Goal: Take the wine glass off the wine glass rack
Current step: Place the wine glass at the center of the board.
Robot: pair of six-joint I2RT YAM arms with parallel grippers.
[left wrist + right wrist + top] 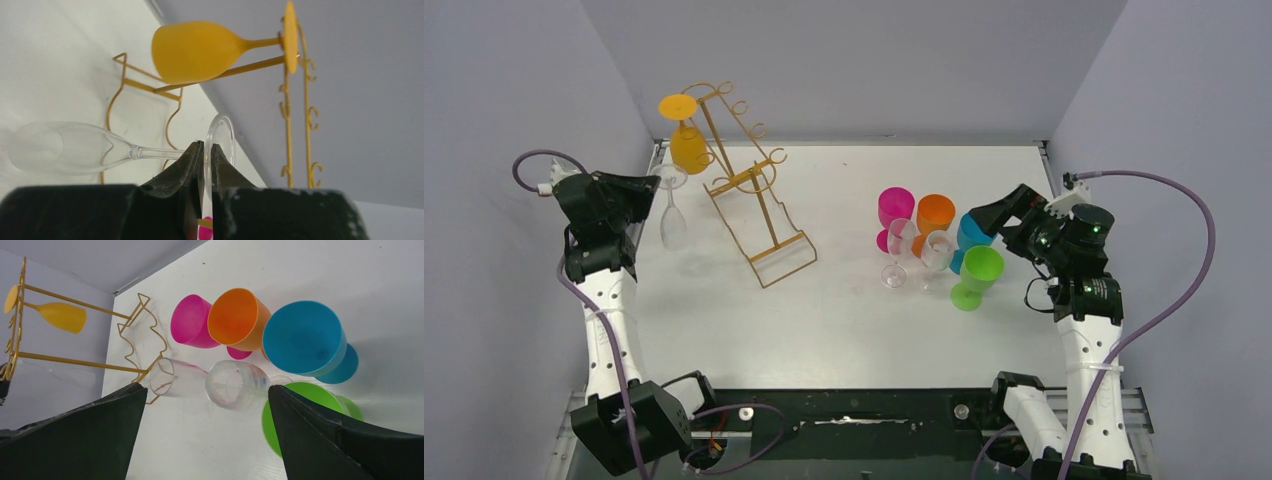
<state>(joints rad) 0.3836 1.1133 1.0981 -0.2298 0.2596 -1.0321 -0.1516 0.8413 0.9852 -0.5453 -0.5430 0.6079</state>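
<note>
The gold wire wine glass rack [759,205] stands at the back left of the table, and a yellow wine glass [688,140] hangs upside down from its top arm. My left gripper [652,187] is shut on the foot disc of a clear wine glass [671,215]. It holds the glass bowl-down, just left of the rack and apart from it. In the left wrist view the fingers [207,146] pinch the clear foot [223,135]. The bowl [60,147] lies to the left, with the rack [287,100] and yellow glass [195,50] beyond. My right gripper [984,215] is open and empty.
A cluster of upright glasses stands at the right centre: pink [895,210], orange [935,213], blue [972,232], green [977,272] and two clear ones [898,248] [937,252]. The right gripper [205,392] faces them. Grey walls enclose the table.
</note>
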